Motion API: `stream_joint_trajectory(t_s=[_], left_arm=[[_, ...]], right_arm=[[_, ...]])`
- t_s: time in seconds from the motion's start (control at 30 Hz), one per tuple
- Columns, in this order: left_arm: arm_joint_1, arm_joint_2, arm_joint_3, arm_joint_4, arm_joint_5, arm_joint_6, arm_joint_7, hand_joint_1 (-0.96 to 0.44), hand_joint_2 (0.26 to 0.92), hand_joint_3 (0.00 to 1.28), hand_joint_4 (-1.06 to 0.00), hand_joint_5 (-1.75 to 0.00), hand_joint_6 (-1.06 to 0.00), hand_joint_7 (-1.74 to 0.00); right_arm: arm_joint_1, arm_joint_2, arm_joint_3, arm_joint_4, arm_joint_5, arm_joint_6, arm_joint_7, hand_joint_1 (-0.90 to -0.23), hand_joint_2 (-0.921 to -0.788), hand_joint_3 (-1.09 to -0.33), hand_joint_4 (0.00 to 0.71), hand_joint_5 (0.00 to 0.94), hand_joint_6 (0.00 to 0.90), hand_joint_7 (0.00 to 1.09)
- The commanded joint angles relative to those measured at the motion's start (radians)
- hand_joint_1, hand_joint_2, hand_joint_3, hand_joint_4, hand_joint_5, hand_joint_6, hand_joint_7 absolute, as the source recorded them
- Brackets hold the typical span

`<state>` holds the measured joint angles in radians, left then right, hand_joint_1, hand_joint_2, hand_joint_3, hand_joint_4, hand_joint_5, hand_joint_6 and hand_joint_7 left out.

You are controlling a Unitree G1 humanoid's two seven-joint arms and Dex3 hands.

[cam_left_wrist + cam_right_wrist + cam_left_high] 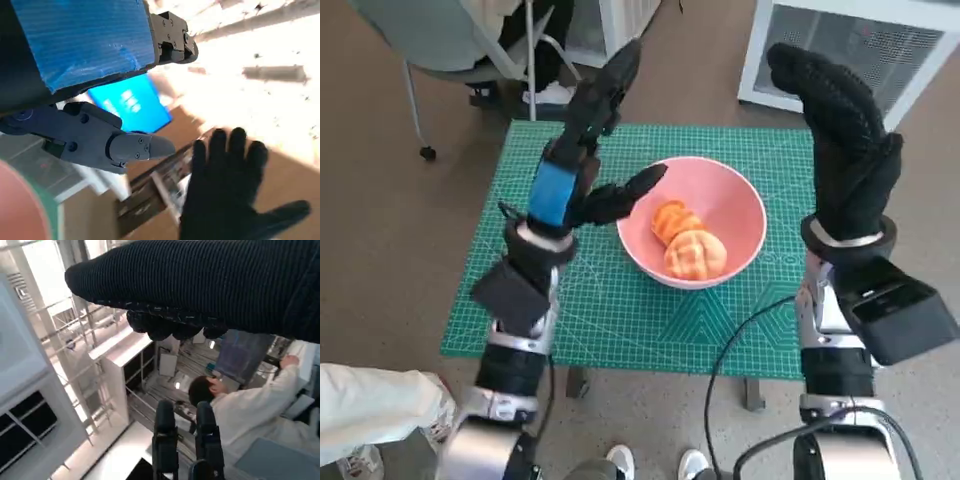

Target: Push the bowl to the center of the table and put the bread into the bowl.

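Observation:
A pink bowl (738, 205) stands near the middle of the green cutting mat (610, 300), with two golden bread rolls (686, 243) inside it. My left hand (582, 160) is raised just left of the bowl, fingers spread and empty, one finger pointing toward the rim. My right hand (840, 140) is lifted above the mat's right edge, fingers apart, holding nothing. The left wrist view shows my left hand (95, 75), a sliver of the bowl (17, 205), and the gloved right hand (230, 195) spread open. My right hand's glove (200, 285) fills the right wrist view's top.
A chair (450, 45) stands beyond the table's far left corner and a white cabinet (850, 45) beyond the far right. A person's leg (370, 400) shows at lower left, shoes (655, 463) at the near edge. A person in white (250, 410) appears in the right wrist view.

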<state>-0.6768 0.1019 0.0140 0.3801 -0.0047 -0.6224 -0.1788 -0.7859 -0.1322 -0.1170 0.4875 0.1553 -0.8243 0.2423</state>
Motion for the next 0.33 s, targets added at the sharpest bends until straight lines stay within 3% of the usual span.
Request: stream_joint_trajectory(t_s=[0.03,0.33], left_arm=[[0.025,0.005,0.012,-0.05,-0.019,-0.001,0.007,-0.39,0.921,0.42,-0.2,-0.01,-0.15,-0.28],[0.032,0.006,0.016,-0.076,-0.085,-0.001,-0.032,-0.39,0.921,0.42,-0.2,-0.01,-0.13,-0.29]], right_arm=[[-0.01,-0.002,0.003,-0.014,-0.008,0.026,-0.009,-0.611,-0.921,-0.762,0.325,0.05,-0.001,0.75],[-0.023,-0.003,0.009,-0.019,-0.014,0.048,-0.006,-0.614,-0.921,-0.745,0.33,0.048,0.002,0.76]])
